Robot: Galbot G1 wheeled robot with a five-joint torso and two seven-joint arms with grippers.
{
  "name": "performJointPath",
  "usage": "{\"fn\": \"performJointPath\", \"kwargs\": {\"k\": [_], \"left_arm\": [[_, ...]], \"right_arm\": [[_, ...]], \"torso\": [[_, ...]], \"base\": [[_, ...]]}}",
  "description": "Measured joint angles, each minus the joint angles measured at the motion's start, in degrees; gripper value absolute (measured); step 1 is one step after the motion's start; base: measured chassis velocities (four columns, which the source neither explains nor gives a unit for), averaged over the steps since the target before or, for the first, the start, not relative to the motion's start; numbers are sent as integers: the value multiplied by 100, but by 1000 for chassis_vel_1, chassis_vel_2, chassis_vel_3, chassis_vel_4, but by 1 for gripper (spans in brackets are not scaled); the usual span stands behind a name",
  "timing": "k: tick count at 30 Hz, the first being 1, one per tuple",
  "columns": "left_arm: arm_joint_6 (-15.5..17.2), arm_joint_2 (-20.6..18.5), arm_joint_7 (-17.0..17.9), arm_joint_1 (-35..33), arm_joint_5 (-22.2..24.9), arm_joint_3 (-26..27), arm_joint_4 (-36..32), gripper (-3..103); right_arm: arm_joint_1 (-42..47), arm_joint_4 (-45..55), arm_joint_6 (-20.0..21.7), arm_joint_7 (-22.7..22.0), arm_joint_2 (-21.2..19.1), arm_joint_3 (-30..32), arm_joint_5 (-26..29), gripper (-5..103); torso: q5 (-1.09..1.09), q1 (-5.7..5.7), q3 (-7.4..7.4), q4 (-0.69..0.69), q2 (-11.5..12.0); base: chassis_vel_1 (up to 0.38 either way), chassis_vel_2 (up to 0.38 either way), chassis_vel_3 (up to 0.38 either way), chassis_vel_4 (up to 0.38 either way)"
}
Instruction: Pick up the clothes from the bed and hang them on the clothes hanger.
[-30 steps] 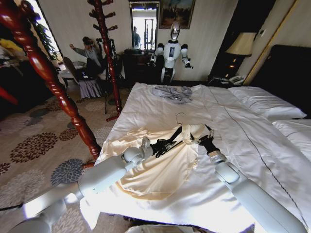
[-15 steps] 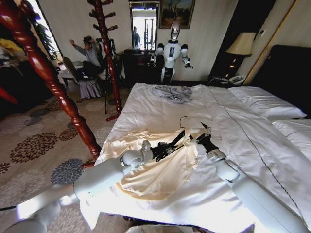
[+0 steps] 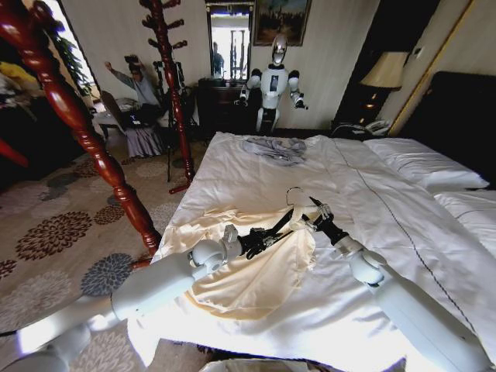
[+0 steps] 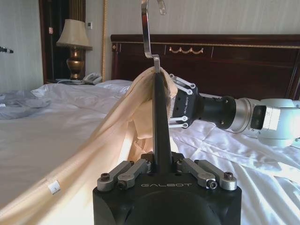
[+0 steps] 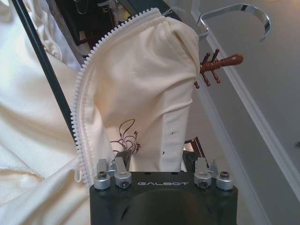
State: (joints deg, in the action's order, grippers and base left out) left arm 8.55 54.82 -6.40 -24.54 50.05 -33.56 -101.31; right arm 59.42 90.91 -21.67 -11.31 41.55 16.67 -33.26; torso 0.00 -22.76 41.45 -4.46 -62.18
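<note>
The cream-yellow clothes [image 3: 248,275] lie spread on the bed [image 3: 387,232], with the collar end lifted. My left gripper [image 3: 262,239] is shut on one arm of the black clothes hanger [image 3: 280,224]; in the left wrist view the gripper [image 4: 162,163] clamps the hanger [image 4: 161,117] below its silver hook [image 4: 148,33]. The clothes [image 4: 112,140] drape over the hanger's top. My right gripper [image 3: 313,220] is closing on the collar fabric beside the hook [image 3: 294,195]. In the right wrist view the gripper [image 5: 161,161] is closing around the clothes [image 5: 140,84] with the hook [image 5: 236,14] just beyond.
A grey garment [image 3: 273,149] lies at the bed's far end. A reddish wooden coat stand [image 3: 172,93] rises left of the bed, and a thicker turned post [image 3: 85,132] stands nearer. Pillows [image 3: 422,161] lie right. Another robot [image 3: 271,81] stands by the far wall.
The collar fabric has slid further up the hanger toward the hook. Both grippers and the hanger shifted slightly, and the shirt's upper part is lifted no higher.
</note>
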Motion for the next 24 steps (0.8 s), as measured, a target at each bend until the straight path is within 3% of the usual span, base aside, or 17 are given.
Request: {"fn": "performJointPath", "kwargs": {"k": [7, 9, 11, 24], "left_arm": [[1, -95, -55, -67, -84, 107, -16, 17], [1, -113, -61, -81, -97, 121, -16, 17], [0, -147, -83, -91, -121, 134, -17, 17], [-66, -293, -118, -84, -262, 210, 80, 17]], "right_arm": [[-73, -45, -177, 51, 4, 20, -236, 32], [-74, -45, -183, 52, 4, 20, -235, 32], [-75, -47, -201, 52, 4, 22, -220, 24], [-36, -49, -274, 41, 73, 34, -175, 23]], "torso": [[-1, 0, 0, 0, 0], [0, 0, 0, 0, 0], [0, 0, 0, 0, 0], [0, 0, 0, 0, 0]], "base": [[0, 0, 0, 0], [0, 0, 0, 0], [0, 0, 0, 0], [0, 0, 0, 0]]}}
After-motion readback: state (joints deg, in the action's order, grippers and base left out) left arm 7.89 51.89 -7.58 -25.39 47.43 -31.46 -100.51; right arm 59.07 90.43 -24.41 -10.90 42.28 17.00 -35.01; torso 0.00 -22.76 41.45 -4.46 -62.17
